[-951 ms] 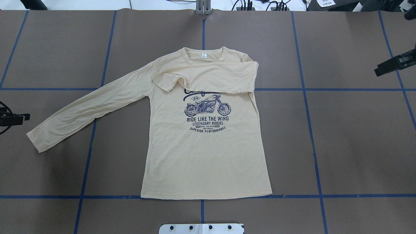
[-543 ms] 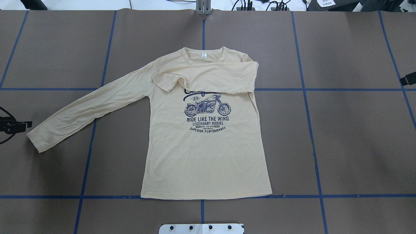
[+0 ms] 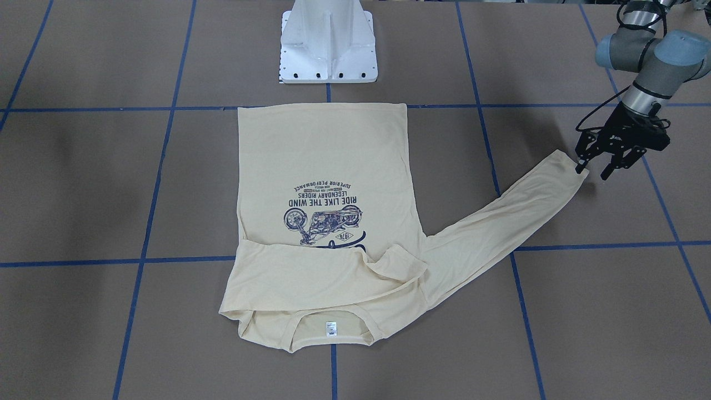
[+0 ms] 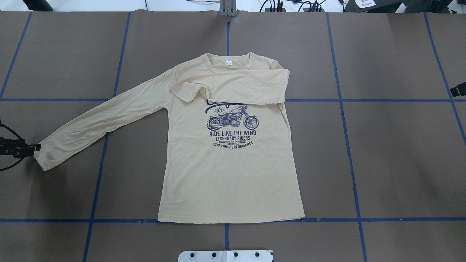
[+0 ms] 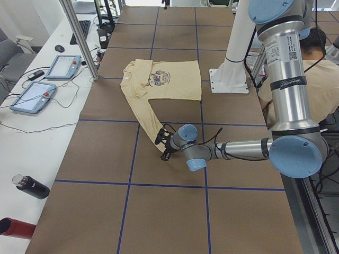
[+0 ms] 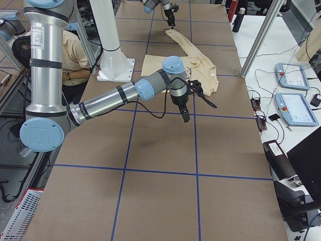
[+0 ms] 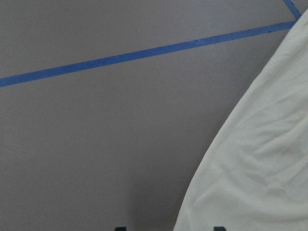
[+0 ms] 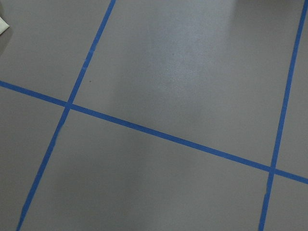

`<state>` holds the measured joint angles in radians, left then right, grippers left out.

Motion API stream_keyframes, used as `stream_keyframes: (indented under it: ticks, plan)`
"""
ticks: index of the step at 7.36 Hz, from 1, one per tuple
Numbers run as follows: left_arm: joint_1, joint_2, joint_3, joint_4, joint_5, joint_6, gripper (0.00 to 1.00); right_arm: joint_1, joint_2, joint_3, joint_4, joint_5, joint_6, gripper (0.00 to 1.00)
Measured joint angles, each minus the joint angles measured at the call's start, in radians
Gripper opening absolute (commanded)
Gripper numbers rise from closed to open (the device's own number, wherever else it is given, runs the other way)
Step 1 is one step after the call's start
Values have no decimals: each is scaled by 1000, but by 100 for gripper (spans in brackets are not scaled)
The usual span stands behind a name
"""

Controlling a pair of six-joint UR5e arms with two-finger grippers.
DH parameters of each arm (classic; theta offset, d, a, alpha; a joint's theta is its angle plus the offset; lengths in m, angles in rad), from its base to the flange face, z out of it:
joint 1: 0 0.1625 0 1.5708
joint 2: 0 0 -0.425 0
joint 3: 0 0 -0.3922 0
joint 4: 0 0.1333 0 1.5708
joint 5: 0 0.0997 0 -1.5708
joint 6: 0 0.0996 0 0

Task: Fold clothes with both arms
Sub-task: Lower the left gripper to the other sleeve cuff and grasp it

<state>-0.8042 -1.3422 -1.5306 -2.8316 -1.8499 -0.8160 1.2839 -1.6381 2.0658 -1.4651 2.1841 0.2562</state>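
The fingers [image 3: 582, 161] of the left gripper [image 3: 592, 171] stand spread, one tip seemingly touching the sleeve cuff [image 3: 562, 164] of the T-shirt [image 3: 322, 166], which lies flat beyond them; the right gripper is open and empty above the table.

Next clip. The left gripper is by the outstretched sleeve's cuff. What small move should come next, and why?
Probably close the left gripper on the cuff, after easing slightly further over it. Its jaws stand open with one finger at the cuff's edge, the sleeve lies flat and outstretched, and the other sleeve is already folded across the chest of the T-shirt.
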Motion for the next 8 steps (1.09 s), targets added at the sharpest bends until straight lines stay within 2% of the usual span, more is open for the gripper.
stream_keyframes:
  ticks: [3,4,5,6,8]
  plan:
    - [24,0,3,0,0,0,51,0,-1,-1,0,-3,-1,100]
    - [31,0,3,0,0,0,34,0,-1,-1,0,-4,-1,100]
    - [37,0,3,0,0,0,9,0,-1,-1,0,-4,-1,100]
    - [39,0,3,-1,0,0,0,0,-2,-1,0,-4,-1,100]
    - [38,1,2,-11,-1,1,0,0,-2,0,0,-3,0,100]
